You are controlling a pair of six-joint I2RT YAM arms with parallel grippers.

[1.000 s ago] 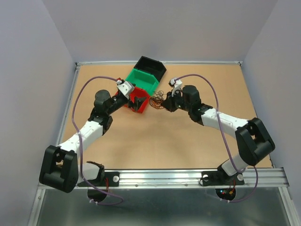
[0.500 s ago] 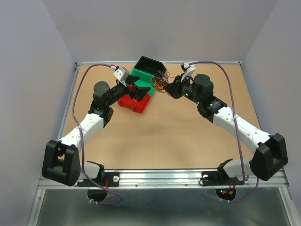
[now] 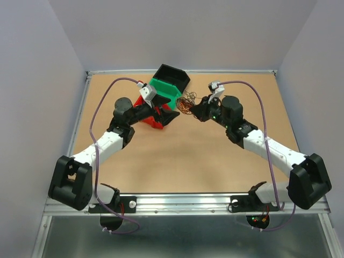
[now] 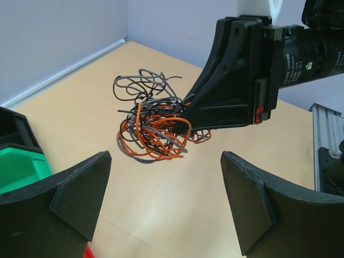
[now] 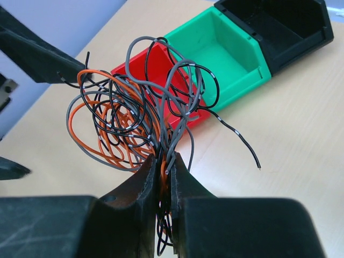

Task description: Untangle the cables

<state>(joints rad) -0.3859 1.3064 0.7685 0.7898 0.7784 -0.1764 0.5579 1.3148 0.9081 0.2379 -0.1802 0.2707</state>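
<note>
- My right pincer has its two black fingers pressed together on the tangled bundle of hair-thin orange, grey and black wires. It pinches the bundle where the strands gather.
- In the right wrist view the loops fan out beyond the fingertips. One black strand with pale marks trails off to the right, its end loose over the tan board tabletop.
- From overhead, the bundle sits at the far middle of the table, just right of the green plastic bin and between my two pincers.
- My left pincer is spread wide and grips nothing. It faces the bundle, near it but apart.
- The left wrist view shows the wires jutting from the right fingertips. They look lifted off the board, though I cannot tell for certain.
- Three open bins stand in a slanted row. The black plastic bin is farthest, the green one is in the middle, and the red plastic bin is nearest, partly hidden under my left arm.
</note>
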